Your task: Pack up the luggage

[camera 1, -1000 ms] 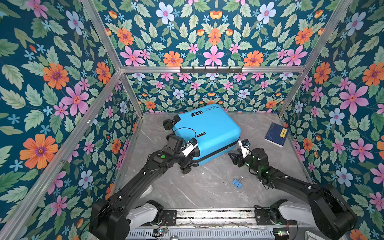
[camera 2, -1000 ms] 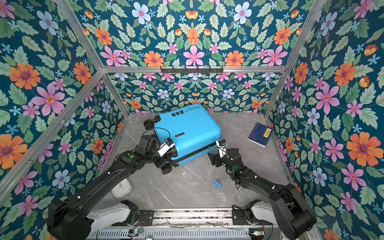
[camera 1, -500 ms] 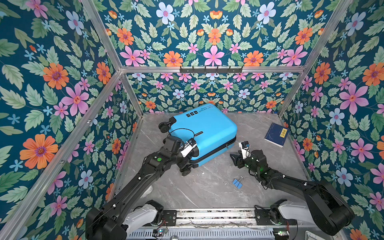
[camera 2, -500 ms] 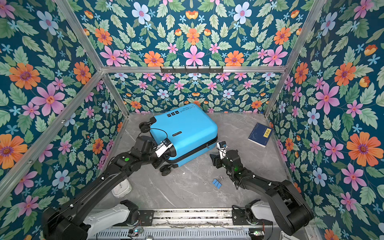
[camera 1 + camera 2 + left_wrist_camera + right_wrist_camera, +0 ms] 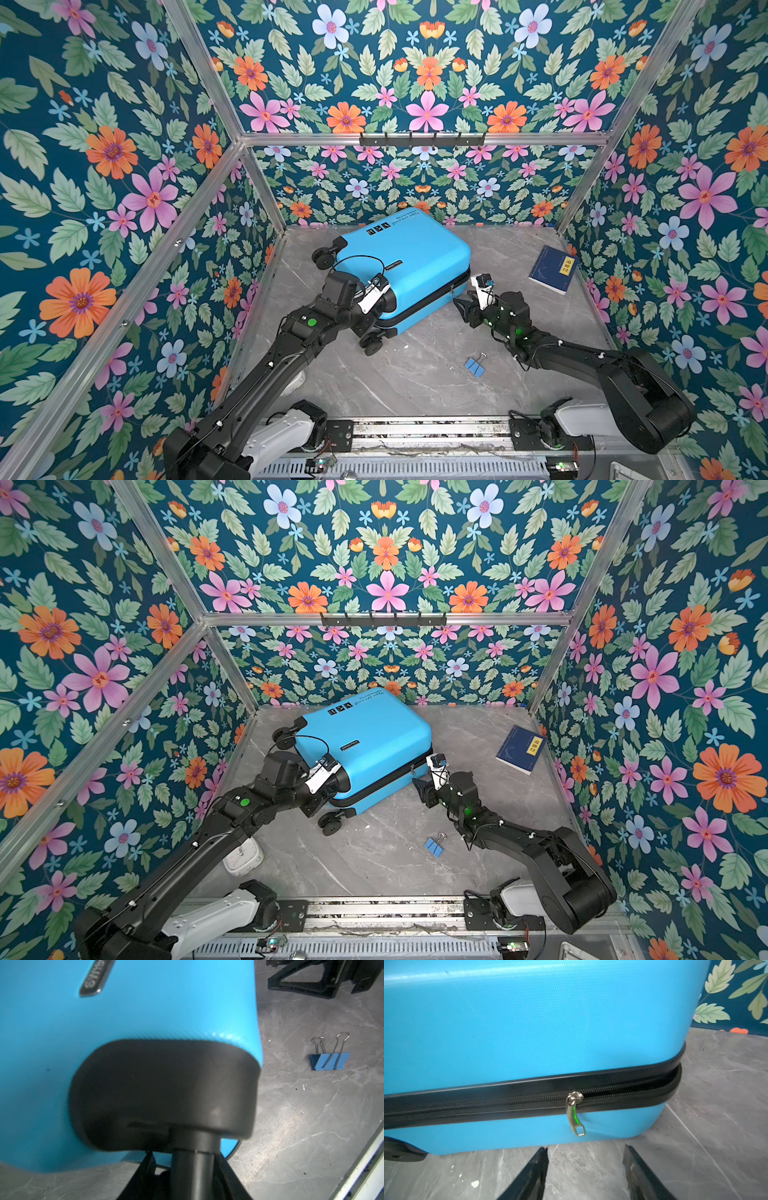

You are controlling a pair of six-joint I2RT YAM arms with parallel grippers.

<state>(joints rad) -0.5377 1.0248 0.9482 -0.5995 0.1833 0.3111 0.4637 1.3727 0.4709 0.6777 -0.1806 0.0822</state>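
Luggage (image 5: 145, 1012) shell fills view. Left gripper (image 5: 185, 1156) clamps its black wheel stem (image 5: 193, 1169); blue binder clip (image 5: 329, 1060) on floor (image 5: 301, 1126) nearby.

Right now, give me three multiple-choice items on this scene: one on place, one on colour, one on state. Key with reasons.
1. Where is the book relative to the luggage?
A. on top of it
B. on the floor, apart from it, on the right arm's side
C. wedged under it

2. What colour is the zipper pull?
A. red
B. silver
C. black

3. How is the right gripper?
A. shut on the zipper pull
B. holding the book
C. open and empty

Key: B, both top views show bare floor between book and luggage; B, the right wrist view shows a shiny silver tab; C, its fingers stand apart with only floor between them, short of the pull.
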